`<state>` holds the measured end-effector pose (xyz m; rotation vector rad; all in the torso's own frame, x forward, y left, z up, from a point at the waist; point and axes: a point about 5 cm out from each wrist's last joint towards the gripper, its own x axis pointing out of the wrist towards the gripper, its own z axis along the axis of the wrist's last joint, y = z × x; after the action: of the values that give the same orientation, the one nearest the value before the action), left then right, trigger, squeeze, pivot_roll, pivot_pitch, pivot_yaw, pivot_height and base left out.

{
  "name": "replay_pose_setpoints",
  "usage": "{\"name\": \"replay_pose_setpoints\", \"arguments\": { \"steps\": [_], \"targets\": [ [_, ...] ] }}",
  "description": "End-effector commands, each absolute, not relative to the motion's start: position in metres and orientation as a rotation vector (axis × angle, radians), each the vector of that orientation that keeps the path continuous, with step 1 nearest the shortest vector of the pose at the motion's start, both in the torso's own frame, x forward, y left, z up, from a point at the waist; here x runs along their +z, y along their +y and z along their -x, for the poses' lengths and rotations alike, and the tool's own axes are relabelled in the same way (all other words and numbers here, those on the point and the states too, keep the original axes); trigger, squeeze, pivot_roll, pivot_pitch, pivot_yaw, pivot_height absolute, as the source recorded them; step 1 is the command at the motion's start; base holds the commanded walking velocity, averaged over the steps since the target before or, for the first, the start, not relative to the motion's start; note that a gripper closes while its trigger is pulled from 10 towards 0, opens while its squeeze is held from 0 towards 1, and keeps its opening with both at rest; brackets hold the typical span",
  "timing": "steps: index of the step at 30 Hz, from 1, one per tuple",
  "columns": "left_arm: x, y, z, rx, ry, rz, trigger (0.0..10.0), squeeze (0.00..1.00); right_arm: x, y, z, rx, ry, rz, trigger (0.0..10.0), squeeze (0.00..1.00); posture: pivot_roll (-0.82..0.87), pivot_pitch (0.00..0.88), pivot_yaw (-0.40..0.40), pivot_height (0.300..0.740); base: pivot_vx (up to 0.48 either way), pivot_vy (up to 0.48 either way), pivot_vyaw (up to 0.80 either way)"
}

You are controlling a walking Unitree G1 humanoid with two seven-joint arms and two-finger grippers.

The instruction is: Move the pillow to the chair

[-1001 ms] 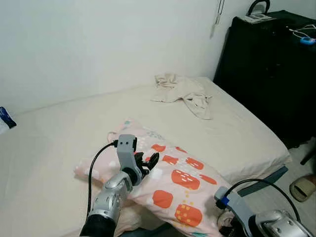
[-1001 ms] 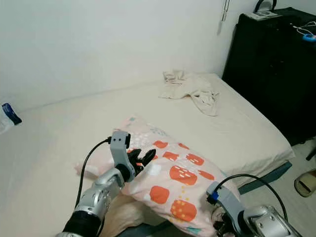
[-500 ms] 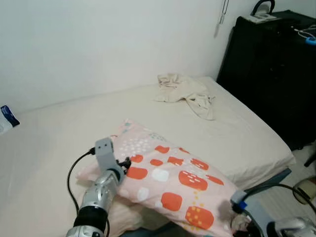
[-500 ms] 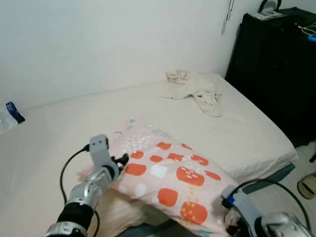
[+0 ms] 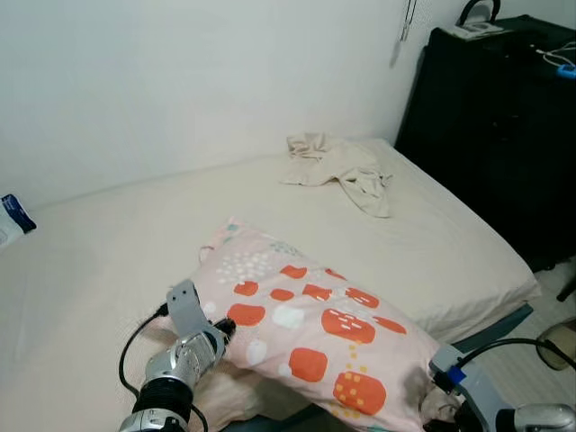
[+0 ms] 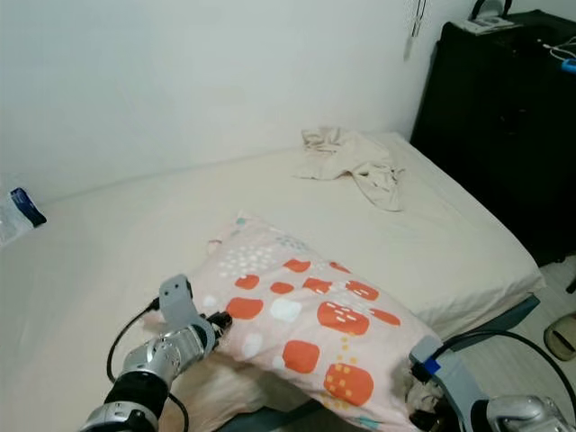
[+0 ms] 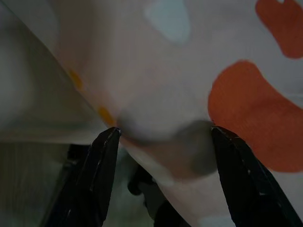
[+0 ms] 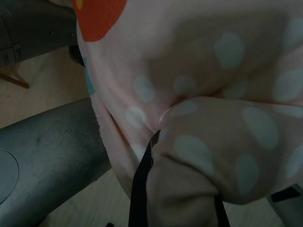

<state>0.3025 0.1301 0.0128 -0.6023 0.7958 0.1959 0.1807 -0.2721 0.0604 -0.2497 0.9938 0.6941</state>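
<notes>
The left gripper (image 7: 161, 142) has its two fingers spread wide, with the pink fabric of the pillow (image 5: 306, 319) bulging between them; they straddle the cloth and are not pinched on it. In the head views this gripper (image 5: 222, 331) sits at the pillow's left end, near the bed's (image 5: 108, 261) front edge. The right gripper (image 8: 165, 189) is clamped on a bunched fold of the pillow's spotted underside, at the pillow's right corner, which overhangs the bed's front edge by the grey frame (image 8: 47, 156).

The risk, as I judge it, is a one-sided lift. If the left fingers do not close on enough cloth, the weight falls on the right pinch alone, and the pillow may swing, slip free or drop to the floor. A thin fold may also pull out of the right grip.

The wrist views give what the head views cannot: the left fingers' gap and the fabric crumpled in the right grip. The head views give the wider layout: the pillow lies askew along the front edge, a crumpled cloth (image 5: 337, 171) lies at the far right corner, and a black cabinet (image 5: 490, 126) stands to the right. I can make out no chair.
</notes>
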Motion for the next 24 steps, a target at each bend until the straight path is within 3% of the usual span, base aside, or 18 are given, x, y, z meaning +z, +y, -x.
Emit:
{"name": "replay_pose_setpoints", "arguments": {
  "steps": [1,18,24],
  "targets": [
    [0.004,0.129,-0.295,0.219,0.853,0.627,10.0,0.0,0.066,-0.272,-0.181,0.699,0.971,0.261,10.0,0.0,-0.08,0.11,0.084,0.74,0.0,0.0,0.0],
    [-0.012,0.104,-0.276,0.128,1.029,0.894,10.0,0.0,0.069,-0.273,-0.178,0.687,0.965,0.29,10.0,0.0,-0.08,0.139,0.085,0.74,0.0,0.0,0.0],
    [-0.014,0.084,-0.269,0.014,1.033,1.057,10.0,0.0,0.07,-0.273,-0.178,0.682,0.961,0.3,10.0,0.0,-0.08,0.143,0.084,0.74,0.0,0.0,0.0]
  ]
}}
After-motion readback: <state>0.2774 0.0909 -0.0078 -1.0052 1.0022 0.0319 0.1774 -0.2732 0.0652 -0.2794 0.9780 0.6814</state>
